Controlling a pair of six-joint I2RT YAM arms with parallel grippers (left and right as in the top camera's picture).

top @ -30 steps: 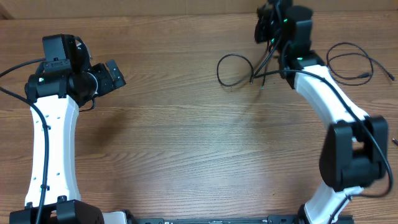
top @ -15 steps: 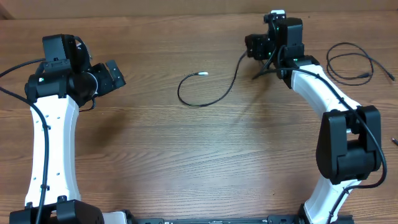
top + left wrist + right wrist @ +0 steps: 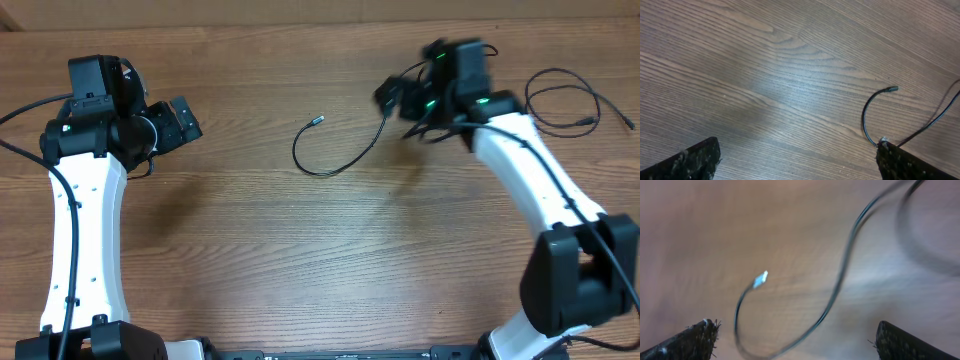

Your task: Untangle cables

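Note:
One thin black cable (image 3: 335, 168) lies on the table in an open curve, its small plug (image 3: 317, 121) pointing up and right. Its other end runs under my right gripper (image 3: 393, 98), which is blurred, hangs above it and stands open. In the right wrist view the cable (image 3: 840, 280) and its plug (image 3: 760, 279) lie below the wide-apart fingertips (image 3: 690, 340), untouched. A second cable (image 3: 555, 71) lies looped at the far right. My left gripper (image 3: 185, 120) is open and empty, well left of the cable (image 3: 866, 117).
The thicker black wires of the right arm (image 3: 540, 190) run along its white links. The left arm (image 3: 85, 220) stands along the left side. The wooden table's back edge (image 3: 250, 27) lies just beyond both grippers.
My right gripper has opened and let go of the cable. The cable has dropped and spread out to the left on the table. The right gripper has shifted toward the table's near edge; the left arm is still.

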